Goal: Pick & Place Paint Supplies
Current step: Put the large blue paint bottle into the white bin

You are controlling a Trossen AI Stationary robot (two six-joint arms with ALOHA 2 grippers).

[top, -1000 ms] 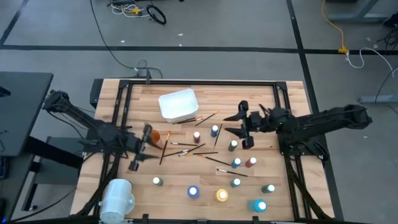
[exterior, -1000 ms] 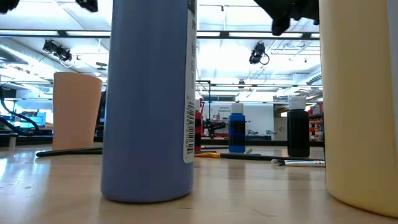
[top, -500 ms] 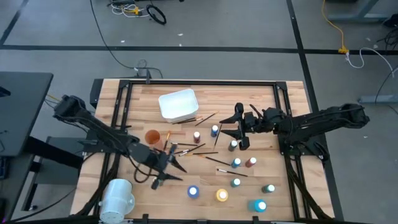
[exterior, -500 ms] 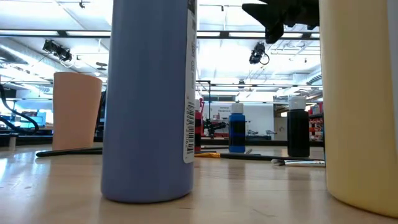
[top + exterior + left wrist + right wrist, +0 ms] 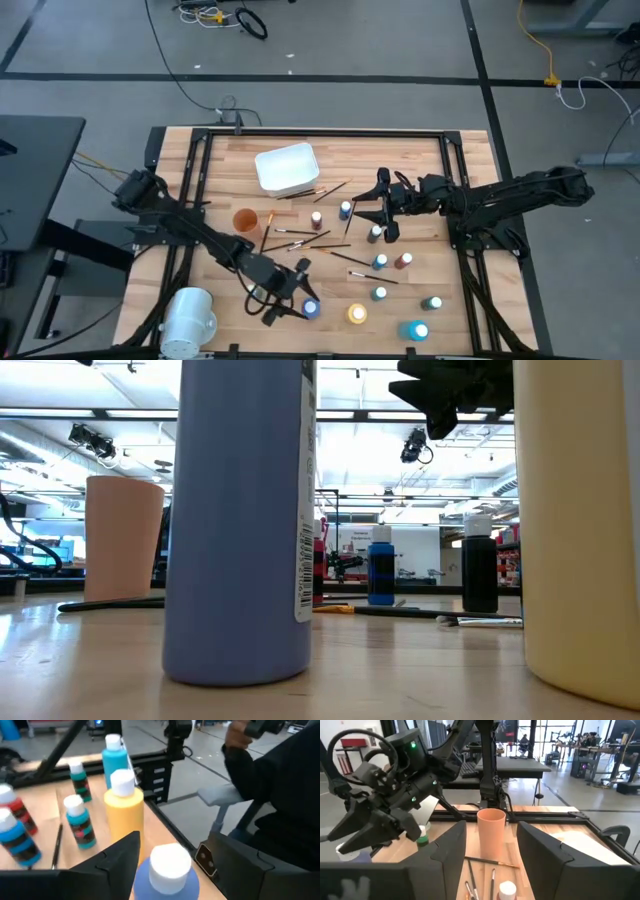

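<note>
Because the blue bottle (image 5: 310, 308) near the desk's (image 5: 460, 160) front edge is small rigid plastic with a smooth body, it is judged light but slippery, best taken around the body below the white cap (image 5: 170, 865); the left gripper (image 5: 291, 292) is spread wide around it, apparently untouching; the right gripper (image 5: 383, 205), open and empty, is held mid-desk over other bottles.

Past the right tool's (image 5: 490, 865) two spread dark fingers (image 5: 447, 855), a peach cup (image 5: 491, 833) stands upright on the wooden worktop (image 5: 545, 847) at twelve o'clock. Thin brushes (image 5: 487, 861) lie just before it. The left tool (image 5: 367, 832) hangs at nine o'clock beside a green bottle (image 5: 422, 840).
</note>
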